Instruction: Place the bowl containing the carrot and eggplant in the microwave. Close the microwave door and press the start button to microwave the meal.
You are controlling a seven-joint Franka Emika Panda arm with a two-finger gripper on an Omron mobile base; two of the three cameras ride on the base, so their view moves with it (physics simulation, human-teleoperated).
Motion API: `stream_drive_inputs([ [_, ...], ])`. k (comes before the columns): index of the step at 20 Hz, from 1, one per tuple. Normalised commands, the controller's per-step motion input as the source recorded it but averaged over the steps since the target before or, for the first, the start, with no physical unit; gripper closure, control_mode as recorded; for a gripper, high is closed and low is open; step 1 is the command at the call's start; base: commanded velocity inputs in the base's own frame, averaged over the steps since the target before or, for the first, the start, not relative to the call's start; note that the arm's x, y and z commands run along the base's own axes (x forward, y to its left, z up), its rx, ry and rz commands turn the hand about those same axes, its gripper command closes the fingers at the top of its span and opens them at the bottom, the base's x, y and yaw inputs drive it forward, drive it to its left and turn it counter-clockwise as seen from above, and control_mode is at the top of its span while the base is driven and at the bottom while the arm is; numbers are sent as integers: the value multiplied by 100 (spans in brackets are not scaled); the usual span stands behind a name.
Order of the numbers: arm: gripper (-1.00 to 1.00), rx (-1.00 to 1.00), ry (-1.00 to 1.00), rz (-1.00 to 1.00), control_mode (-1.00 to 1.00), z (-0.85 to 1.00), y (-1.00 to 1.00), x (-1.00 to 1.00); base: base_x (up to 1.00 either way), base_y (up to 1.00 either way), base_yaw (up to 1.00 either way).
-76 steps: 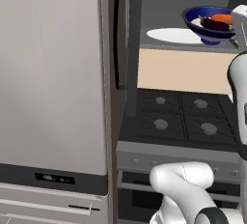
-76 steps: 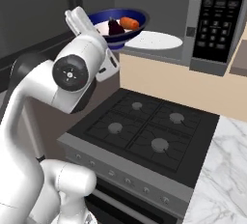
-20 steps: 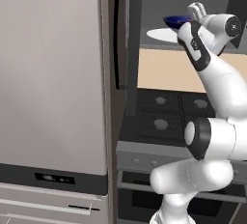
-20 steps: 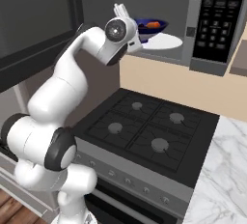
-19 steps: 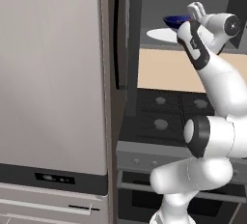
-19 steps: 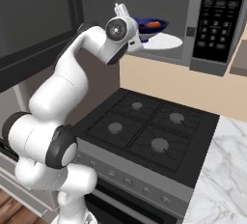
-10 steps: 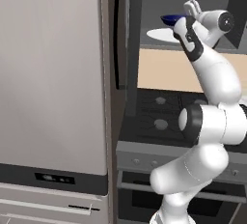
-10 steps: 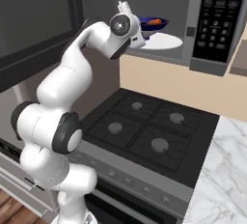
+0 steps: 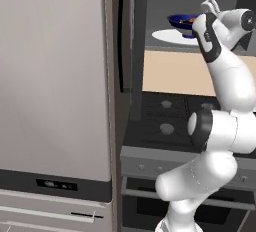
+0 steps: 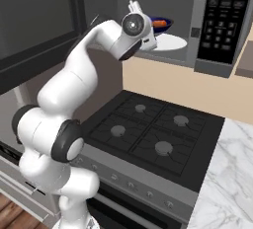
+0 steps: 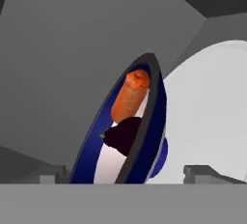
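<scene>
A: Where is the bowl (image 11: 126, 136) relative to the gripper (image 11: 126, 175)?

B: Right between the two fingertips (image 11: 52, 175), its rim passing through the gap. The jaws stand wide apart with space on both sides, so nothing clamps the rim. The bowl sits on the white turntable (image 11: 212, 107) inside the microwave (image 10: 217, 20), straight ahead of the hand.

A: And the food?

B: The carrot (image 11: 129, 95) lies just beyond the fingertips in the bowl, and the eggplant (image 11: 123, 133) is nearer, close to the rim.

A: What could go wrong?

B: My worry is the retreat. If the hand pulls back at an angle, a finger could catch the rim and drag or tip the bowl off the turntable, spilling the vegetables. The door (image 9: 127, 41) is open to the gripper's left; an arm slow to clear the opening would block the swing.
</scene>
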Motion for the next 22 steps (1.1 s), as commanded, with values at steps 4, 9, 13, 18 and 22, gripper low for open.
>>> stream_drive_inputs([
  [4, -100, -3, 1, 3, -100, 0, -7, -100, 0, 0, 0],
  [9, -100, -22, 14, 10, -100, 7, 6, -100, 0, 0, 0],
  [13, -100, -38, 20, 20, -100, 28, 13, -95, 0, 0, 0],
  [18, -100, -46, 7, 32, -100, 14, 15, -100, 0, 0, 0],
  [22, -100, -51, 1, 38, -100, 0, 25, -100, 0, 0, 0],
])
